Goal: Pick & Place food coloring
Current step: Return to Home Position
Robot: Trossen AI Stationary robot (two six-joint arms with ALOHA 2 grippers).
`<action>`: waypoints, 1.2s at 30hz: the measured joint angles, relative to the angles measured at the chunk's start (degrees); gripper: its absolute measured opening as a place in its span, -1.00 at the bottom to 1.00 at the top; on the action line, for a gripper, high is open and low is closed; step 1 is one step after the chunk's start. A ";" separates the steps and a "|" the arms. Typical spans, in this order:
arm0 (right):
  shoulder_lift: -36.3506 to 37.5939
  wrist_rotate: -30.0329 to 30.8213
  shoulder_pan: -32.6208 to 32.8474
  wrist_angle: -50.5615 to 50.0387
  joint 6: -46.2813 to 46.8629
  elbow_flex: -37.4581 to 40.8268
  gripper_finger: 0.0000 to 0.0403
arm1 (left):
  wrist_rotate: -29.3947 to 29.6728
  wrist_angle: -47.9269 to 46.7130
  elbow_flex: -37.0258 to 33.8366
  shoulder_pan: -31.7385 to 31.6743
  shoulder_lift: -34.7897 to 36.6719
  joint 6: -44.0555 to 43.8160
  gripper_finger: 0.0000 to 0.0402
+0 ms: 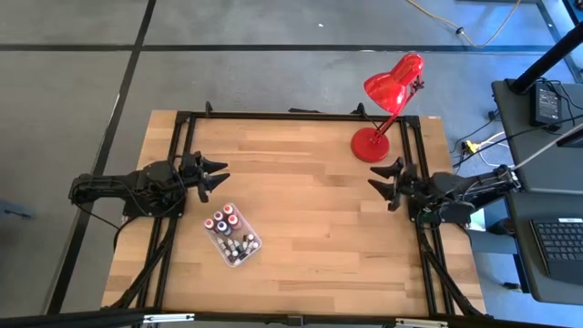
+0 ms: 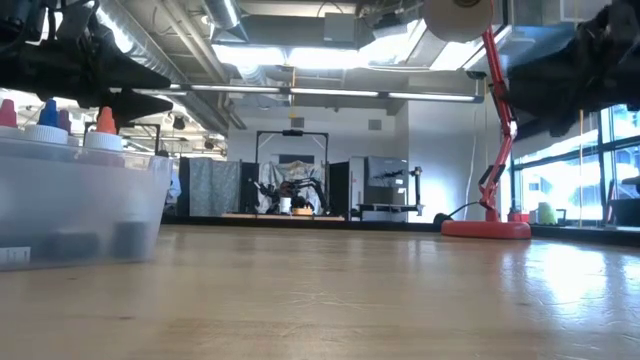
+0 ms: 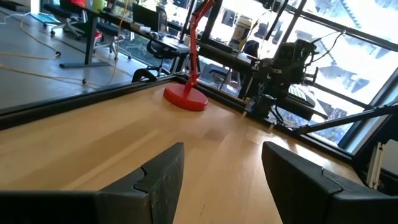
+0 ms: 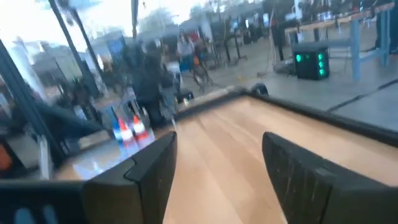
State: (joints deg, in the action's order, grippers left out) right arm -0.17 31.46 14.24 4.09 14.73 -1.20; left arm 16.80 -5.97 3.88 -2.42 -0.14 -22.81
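Behind cloudy tray (image 2: 110,205) wall — food coloring (image 2: 104,128) bodies dim (caps clear).

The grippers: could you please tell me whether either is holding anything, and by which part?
Nothing is held: the left gripper and the right gripper are both open and empty.

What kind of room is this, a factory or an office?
Probably a robotics lab: a left arm and right arm flank a wooden table, exposed ducts run overhead, and a desk with a keyboard stands alongside.
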 joint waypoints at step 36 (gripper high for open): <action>-0.25 0.42 0.02 -2.58 -4.60 -0.15 0.18 | 0.04 0.01 0.02 0.00 -0.04 -0.02 0.05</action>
State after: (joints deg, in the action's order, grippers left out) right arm -0.43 31.88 14.26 1.52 10.13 -1.34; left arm 16.84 -5.96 3.90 -2.42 -0.19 -22.83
